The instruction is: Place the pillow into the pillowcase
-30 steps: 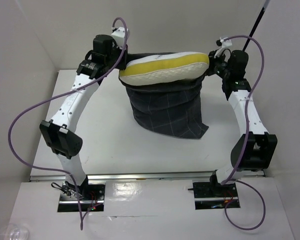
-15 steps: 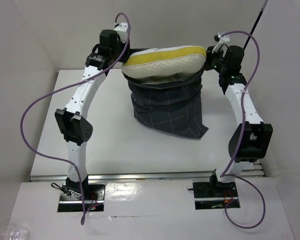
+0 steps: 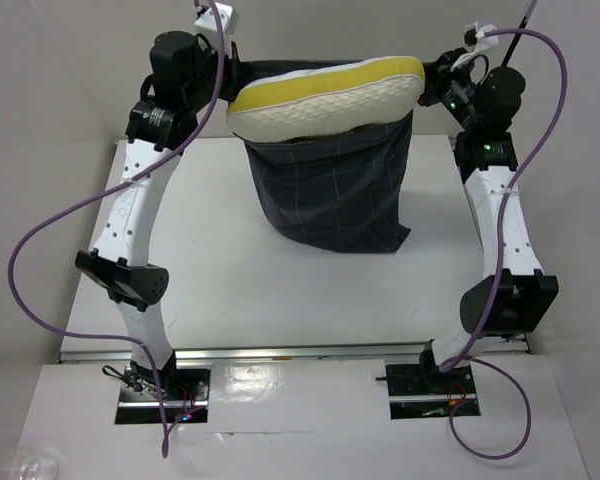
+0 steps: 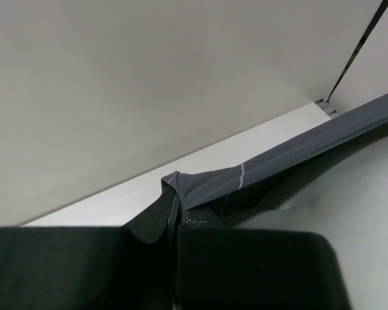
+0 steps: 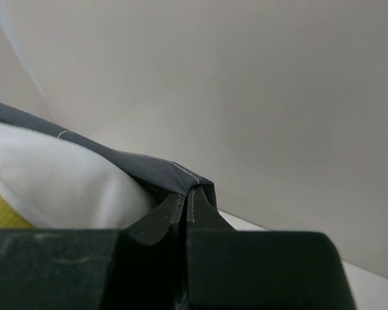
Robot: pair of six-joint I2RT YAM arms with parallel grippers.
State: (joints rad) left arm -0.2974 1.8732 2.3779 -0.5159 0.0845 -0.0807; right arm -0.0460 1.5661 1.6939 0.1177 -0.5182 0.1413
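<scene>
The dark checked pillowcase [image 3: 335, 195] hangs open-mouth-up, held high above the table. The white pillow [image 3: 325, 97] with its yellow band lies across the mouth, tilted, mostly above the rim. My left gripper [image 3: 232, 75] is shut on the left corner of the pillowcase rim [image 4: 207, 184]. My right gripper [image 3: 427, 80] is shut on the right corner of the rim [image 5: 174, 174]. The pillow [image 5: 58, 187] shows white and yellow at the left of the right wrist view. The rim stretches taut between the two grippers.
The white table [image 3: 210, 270] lies below, with white walls at the back and both sides. Purple cables [image 3: 50, 240] loop off both arms. The pillowcase's lower end hangs just above or on the table near the middle.
Both grippers have risen and spread apart, lifting the pillowcase mouth higher and pulling it taut. The pillow has risen with it and tilted, its right end higher.
</scene>
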